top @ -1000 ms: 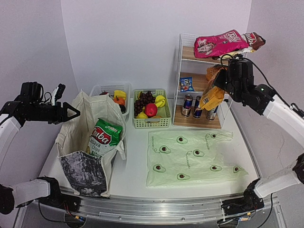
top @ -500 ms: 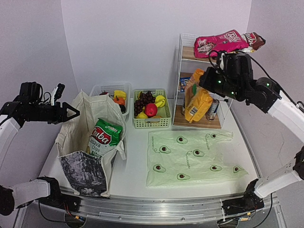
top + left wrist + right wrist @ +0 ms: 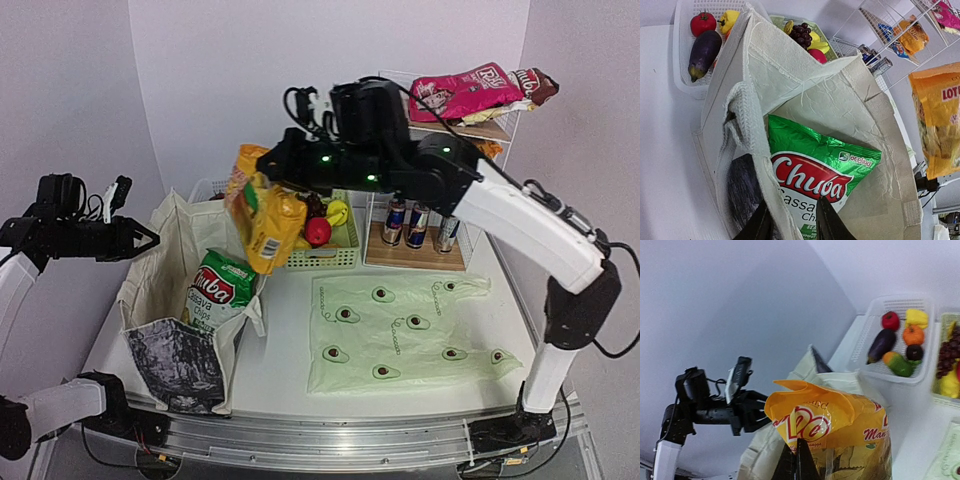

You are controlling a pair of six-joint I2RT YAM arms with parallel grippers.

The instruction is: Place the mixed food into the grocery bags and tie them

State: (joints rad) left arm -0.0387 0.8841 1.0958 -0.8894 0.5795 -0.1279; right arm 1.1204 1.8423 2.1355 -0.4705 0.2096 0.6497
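The orange snack packet (image 3: 262, 212) hangs pinched by its top edge in the right gripper (image 3: 262, 172), above the table at about 10 o'clock from the green basket (image 3: 319, 256). The right arm stretches leftward across the table. The left gripper (image 3: 143, 239), fingers partly open, hovers by the rim of the open canvas tote (image 3: 178, 330); a green-white packet (image 3: 219, 290) sits inside. The avocado bag (image 3: 408, 335) lies flat at 4 o'clock.

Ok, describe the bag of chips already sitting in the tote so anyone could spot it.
Find the beige canvas tote standing open at the table's left front. Lying inside it is a green and white packet with a red logo band. Unlike the orange packet hanging from the right claw, it is green and rests inside the bag.
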